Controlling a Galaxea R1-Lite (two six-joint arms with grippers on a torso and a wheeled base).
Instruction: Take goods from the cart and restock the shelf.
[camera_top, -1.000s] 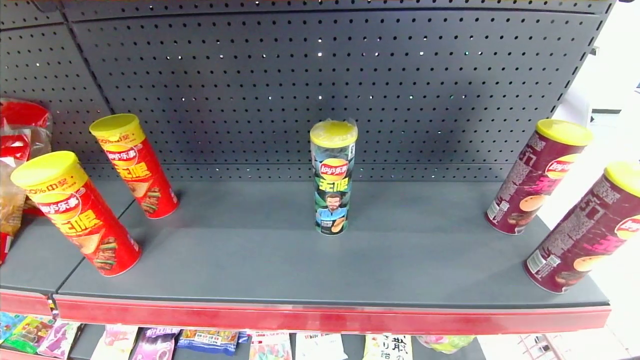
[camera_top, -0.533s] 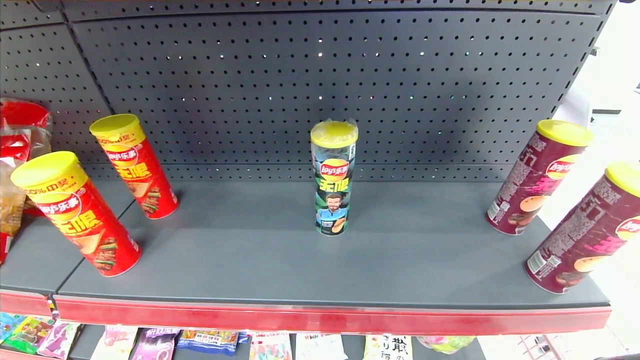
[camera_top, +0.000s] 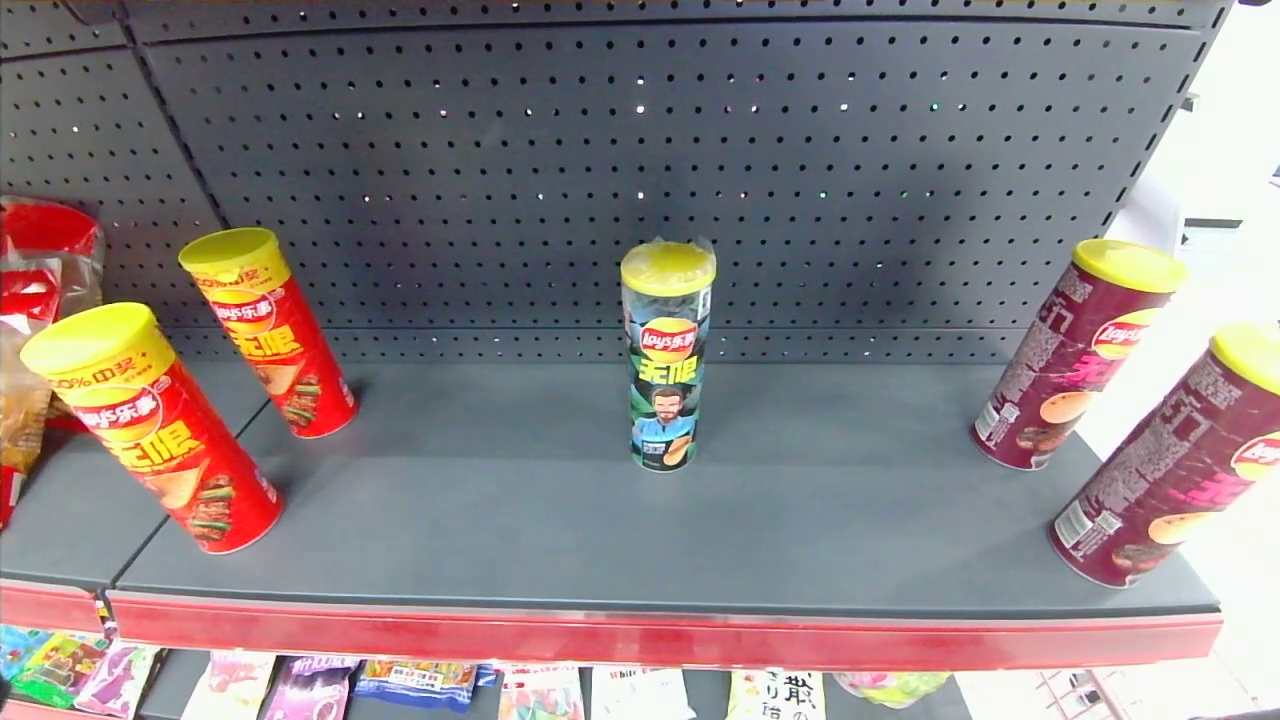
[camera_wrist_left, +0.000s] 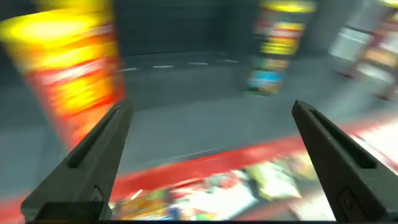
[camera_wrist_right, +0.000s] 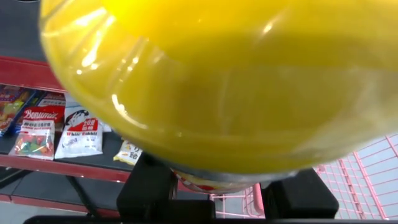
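Right gripper (camera_wrist_right: 224, 186) pinches yellow-lidded can (camera_wrist_right: 236, 74), lid end toward its wrist; shelf (camera_top: 520, 520) gap right of green can (camera_top: 667, 355) probably nearest; left gripper (camera_wrist_left: 211, 109) spread, empty.

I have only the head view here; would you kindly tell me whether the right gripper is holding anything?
Observer: Yes, the right gripper is shut on a yellow-lidded can.
Operator: Thank you. And the left gripper?
Observer: The left gripper is open and empty, facing the shelf.
Operator: Is the cart anywhere near?
Observer: The pink wire cart shows just past the held can.
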